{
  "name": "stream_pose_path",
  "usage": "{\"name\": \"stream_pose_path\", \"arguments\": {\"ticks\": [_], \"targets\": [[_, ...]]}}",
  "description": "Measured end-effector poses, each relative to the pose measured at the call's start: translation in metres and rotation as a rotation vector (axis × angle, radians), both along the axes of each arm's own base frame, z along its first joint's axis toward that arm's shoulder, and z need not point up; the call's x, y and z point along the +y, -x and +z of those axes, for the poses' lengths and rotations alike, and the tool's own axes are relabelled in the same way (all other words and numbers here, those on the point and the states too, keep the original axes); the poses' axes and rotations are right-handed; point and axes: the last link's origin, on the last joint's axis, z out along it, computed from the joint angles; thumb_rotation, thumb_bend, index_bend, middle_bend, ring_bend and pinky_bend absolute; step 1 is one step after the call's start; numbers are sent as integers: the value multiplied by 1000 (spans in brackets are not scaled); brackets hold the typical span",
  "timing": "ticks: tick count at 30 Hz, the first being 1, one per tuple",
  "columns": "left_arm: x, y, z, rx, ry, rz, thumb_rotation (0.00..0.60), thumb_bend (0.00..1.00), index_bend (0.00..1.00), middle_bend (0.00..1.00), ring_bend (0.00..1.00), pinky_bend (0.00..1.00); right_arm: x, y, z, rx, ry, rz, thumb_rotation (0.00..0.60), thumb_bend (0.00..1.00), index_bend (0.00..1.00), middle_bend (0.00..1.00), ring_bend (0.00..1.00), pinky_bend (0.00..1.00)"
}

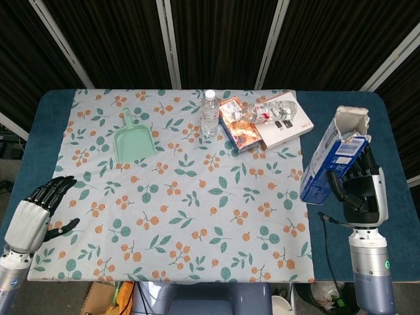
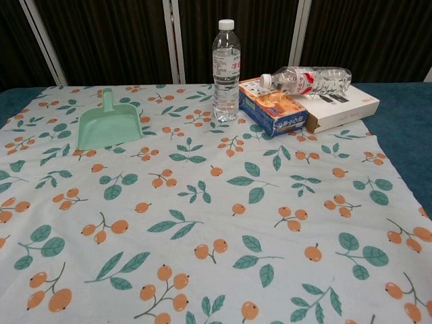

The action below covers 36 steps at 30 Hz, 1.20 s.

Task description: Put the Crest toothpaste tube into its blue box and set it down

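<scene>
My right hand (image 1: 361, 191) grips the blue Crest box (image 1: 331, 157) and holds it upright above the table's right side, its white flaps open at the top. No toothpaste tube shows outside the box; what is inside is hidden. At the lower left, over the cloth's edge, my left hand (image 1: 34, 213) hangs with fingers apart and nothing in it. Neither hand nor the box appears in the chest view.
A floral cloth (image 1: 184, 216) covers the table. At the back stand a clear water bottle (image 1: 209, 113), an orange-blue carton (image 1: 237, 126), a white flat box (image 1: 290, 123) with a bottle lying on it (image 1: 272, 109), and a green scoop (image 1: 134, 140).
</scene>
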Motion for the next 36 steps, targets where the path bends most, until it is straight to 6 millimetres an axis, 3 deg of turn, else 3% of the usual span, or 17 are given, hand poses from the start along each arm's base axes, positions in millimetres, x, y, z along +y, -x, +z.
{"name": "stream_pose_path", "arguments": {"ticks": [3, 11, 17, 26, 30, 36], "targets": [[-3, 3, -5, -25, 18, 18, 600, 29, 115, 141, 170, 305, -2, 5, -5, 25, -27, -14, 600, 466, 447, 549, 534, 442], [-5, 3, -8, -19, 40, 14, 600, 29, 124, 141, 170, 305, -4, 16, -12, 117, -62, -53, 600, 478, 458, 564, 549, 450], [-6, 5, -9, -14, 47, 22, 600, 29, 133, 143, 170, 305, -1, 37, -32, 347, -147, -112, 600, 478, 458, 564, 549, 450], [-5, 5, -11, -7, 55, 28, 600, 29, 146, 150, 170, 305, 6, 71, -78, 809, -282, -157, 600, 478, 458, 564, 549, 450], [-5, 6, -11, -9, 64, 38, 600, 29, 151, 154, 170, 305, 9, 81, -108, 1030, -320, -140, 600, 478, 458, 564, 549, 450], [-5, 6, -11, -7, 66, 35, 600, 29, 150, 154, 170, 305, 13, 84, -159, 1230, -367, -94, 600, 478, 458, 564, 549, 450]]}}
